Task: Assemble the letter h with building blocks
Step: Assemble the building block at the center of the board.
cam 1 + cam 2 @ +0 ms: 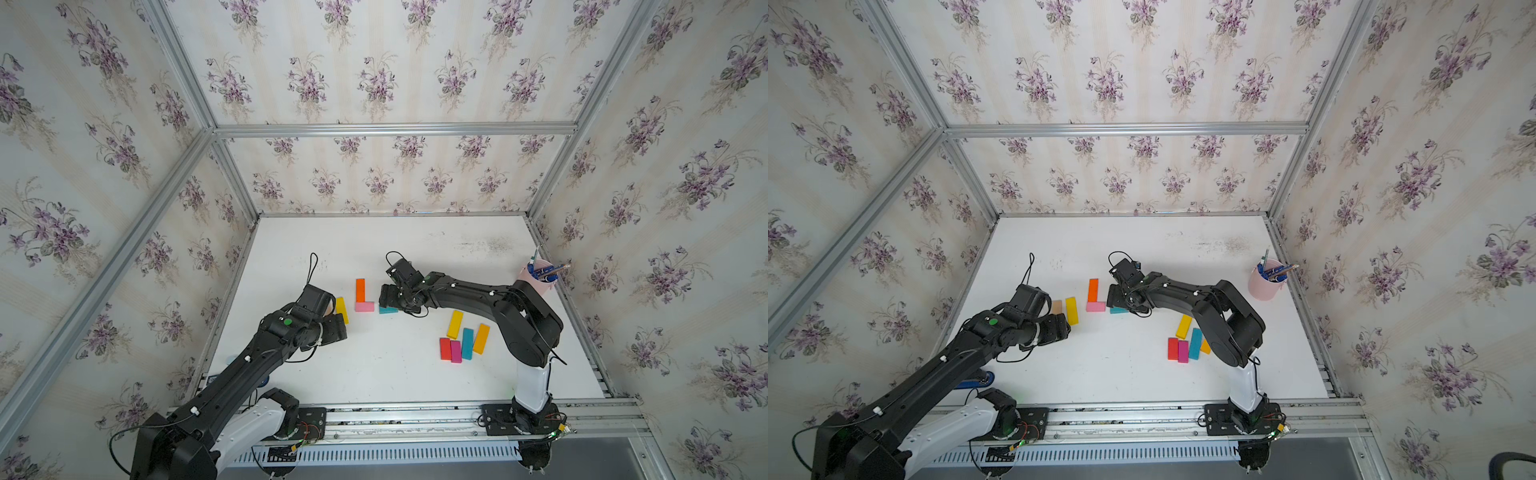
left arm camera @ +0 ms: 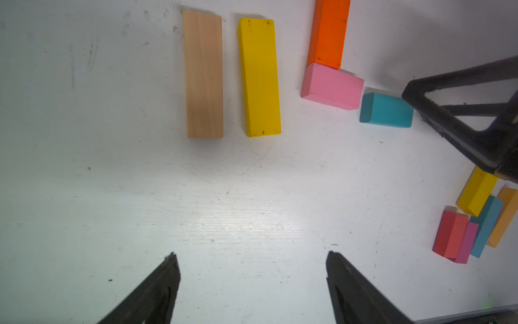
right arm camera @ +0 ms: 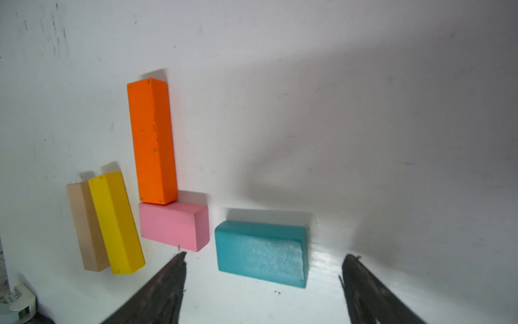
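**A:** Where is the h so far?

**B:** Mid-surface (image 1: 374, 374). The orange bar (image 1: 360, 290) butts one end of the pink bar (image 1: 364, 306), making an L. The short teal bar (image 3: 260, 252) lies just beside pink's free end, across a slim gap.

**A:** What room is there?

**B:** The surface is bare behind and in front. The yellow bar (image 2: 259, 77) and tan bar (image 2: 204, 74) lie parallel just left, apart. Right-front, well apart, is a cluster: second yellow bar (image 1: 454, 324), red bar (image 1: 445, 348), magenta bar (image 1: 456, 351), long teal bar (image 1: 467, 343), amber bar (image 1: 481, 338).

**A:** Any containers?

**B:** A cup (image 1: 1264, 284) by the right edge holds pens (image 1: 1273, 272).

**A:** And the tools?

**B:** The right tool (image 3: 266, 255) is spread wide and straddles the short teal bar, with gaps on both sides. The left tool (image 2: 251, 253) is also wide and empty, near the yellow bar's near end.
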